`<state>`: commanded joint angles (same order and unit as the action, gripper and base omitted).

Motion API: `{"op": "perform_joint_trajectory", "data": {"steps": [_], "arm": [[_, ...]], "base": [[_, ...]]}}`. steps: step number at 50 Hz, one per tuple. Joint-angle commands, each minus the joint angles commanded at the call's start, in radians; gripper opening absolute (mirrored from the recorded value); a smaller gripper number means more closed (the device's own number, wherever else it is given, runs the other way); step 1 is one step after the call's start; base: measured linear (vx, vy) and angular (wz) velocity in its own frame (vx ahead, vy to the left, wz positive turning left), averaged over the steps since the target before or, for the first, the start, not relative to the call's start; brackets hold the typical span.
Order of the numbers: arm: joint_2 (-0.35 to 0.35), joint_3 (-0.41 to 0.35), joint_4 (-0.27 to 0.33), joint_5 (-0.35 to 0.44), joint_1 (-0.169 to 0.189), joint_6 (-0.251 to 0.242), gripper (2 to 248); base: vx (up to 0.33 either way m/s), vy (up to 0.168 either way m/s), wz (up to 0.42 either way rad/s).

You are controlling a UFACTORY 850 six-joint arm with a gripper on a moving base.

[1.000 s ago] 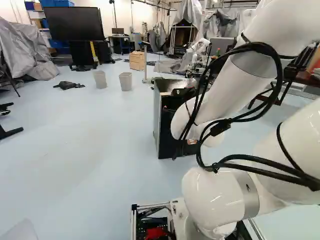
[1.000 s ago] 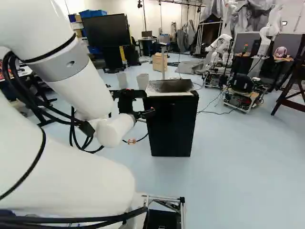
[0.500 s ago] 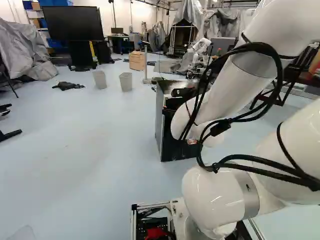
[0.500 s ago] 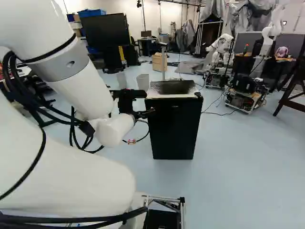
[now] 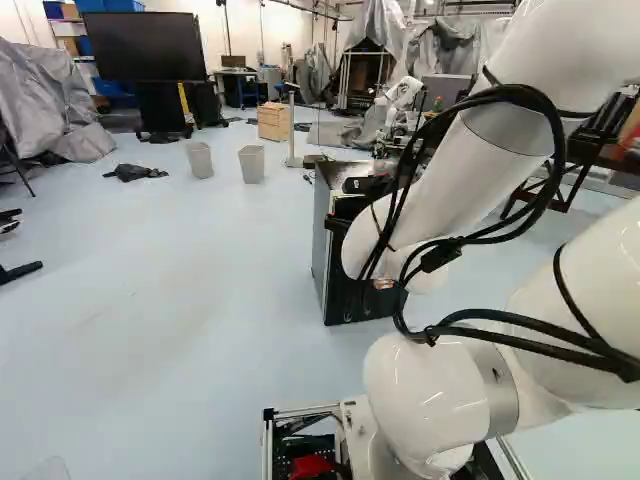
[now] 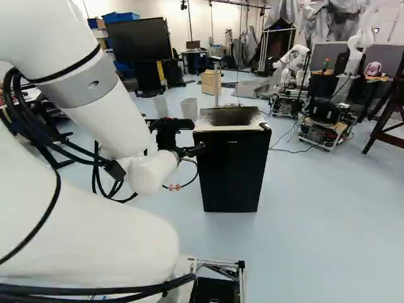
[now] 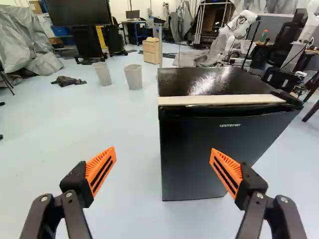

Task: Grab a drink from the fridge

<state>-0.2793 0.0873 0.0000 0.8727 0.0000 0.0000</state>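
In the right base view my gripper [image 6: 183, 150] reaches forward in front of the upper left part of the small black fridge [image 6: 232, 167], whose door looks closed. In the left base view the arm hides much of the fridge [image 5: 322, 240]. The wrist view has my gripper [image 7: 163, 167] open, its orange-padded fingers wide apart with nothing between them. Ahead of it stands the fridge [image 7: 209, 149], mostly ahead of the finger on the robot's right, with a pale strip along the top front edge. No drink is visible.
Two grey bins [image 7: 133, 76] and a wooden drawer box [image 7: 150, 51] stand beyond the fridge. A dark cloth [image 7: 69, 81] lies on the floor. Another robot [image 6: 293, 66] and a wheeled cart [image 6: 323, 123] are farther back at the right of the right base view.
The base has moved: the fridge looks slightly larger and sits a little farther right in both base views. My arm holds its pose against its lowest joint.
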Motion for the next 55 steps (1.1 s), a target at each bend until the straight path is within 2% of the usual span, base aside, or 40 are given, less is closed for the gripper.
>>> {"op": "perform_joint_trajectory", "data": {"steps": [11,18,55], "arm": [[0.007,0.006,-0.02,0.0,-0.01,0.0,247],[0.021,0.018,-0.052,0.004,-0.024,0.0,247],[0.157,0.132,-0.364,0.106,-0.153,0.0,247]], "base": [[0.0,0.0,0.0],[0.0,0.0,0.0],[0.0,0.0,0.0]]}}
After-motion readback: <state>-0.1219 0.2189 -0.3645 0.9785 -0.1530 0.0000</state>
